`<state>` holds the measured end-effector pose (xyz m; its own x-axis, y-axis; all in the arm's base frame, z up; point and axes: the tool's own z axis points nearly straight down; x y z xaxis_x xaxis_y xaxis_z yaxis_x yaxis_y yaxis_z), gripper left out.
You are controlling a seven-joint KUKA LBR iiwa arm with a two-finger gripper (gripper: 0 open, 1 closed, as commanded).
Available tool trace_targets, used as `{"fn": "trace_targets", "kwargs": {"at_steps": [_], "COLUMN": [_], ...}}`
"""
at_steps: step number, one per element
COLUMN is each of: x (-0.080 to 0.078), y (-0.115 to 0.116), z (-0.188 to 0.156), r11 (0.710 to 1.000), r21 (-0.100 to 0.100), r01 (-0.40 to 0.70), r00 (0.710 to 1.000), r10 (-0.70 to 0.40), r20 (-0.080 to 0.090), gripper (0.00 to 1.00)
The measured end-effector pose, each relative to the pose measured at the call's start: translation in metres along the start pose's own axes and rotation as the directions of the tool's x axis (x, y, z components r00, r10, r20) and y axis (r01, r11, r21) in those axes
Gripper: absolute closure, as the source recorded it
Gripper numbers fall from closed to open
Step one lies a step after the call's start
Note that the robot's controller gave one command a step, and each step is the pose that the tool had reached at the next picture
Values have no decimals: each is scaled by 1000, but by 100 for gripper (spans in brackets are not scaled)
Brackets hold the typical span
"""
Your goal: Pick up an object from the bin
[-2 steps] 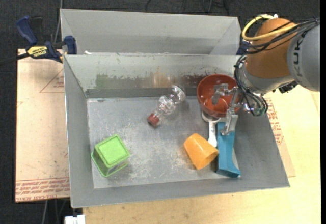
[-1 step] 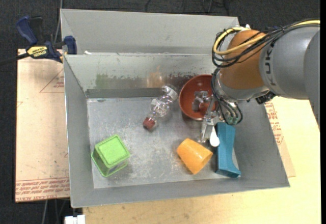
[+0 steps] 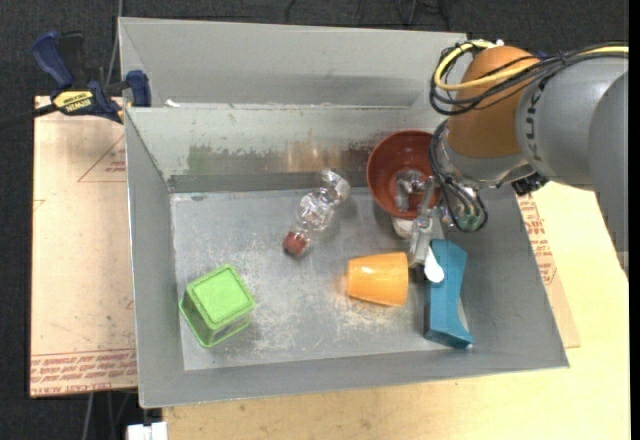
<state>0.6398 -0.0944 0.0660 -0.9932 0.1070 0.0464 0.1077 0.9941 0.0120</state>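
Observation:
My gripper (image 3: 422,228) hangs low at the right side of the bin, at the front rim of a red bowl (image 3: 388,168). Just below it lies a blue block-shaped thing (image 3: 448,298) with a white piece at its upper end, right by the gripper's lower tip. An orange cup (image 3: 378,281) lies on its side directly left of the blue thing. Whether the gripper touches any of them is hidden by its own body.
A clear crumpled plastic bottle with a dark red cap (image 3: 318,211) lies in the middle of the bin. A green square tub (image 3: 216,304) sits in the front left corner. The arm with its orange cover and cables overhangs the bin's right wall.

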Motion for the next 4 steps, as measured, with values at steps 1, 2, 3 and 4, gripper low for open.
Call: {"fn": "trace_targets", "kwargs": {"at_steps": [1,2,3,4], "x": [3,7,-6,6], "y": [2,-16,3,2], "z": [1,-71,-153,-117], "r11": [1000,1000,1000,903], "r21": [2,3,3,6], "r01": [6,-1,19,430], "r00": [1000,1000,1000,903], "r10": [-6,1,-19,-430], "r20": [-7,1,11,8], "gripper": [100,100,100,100]}}
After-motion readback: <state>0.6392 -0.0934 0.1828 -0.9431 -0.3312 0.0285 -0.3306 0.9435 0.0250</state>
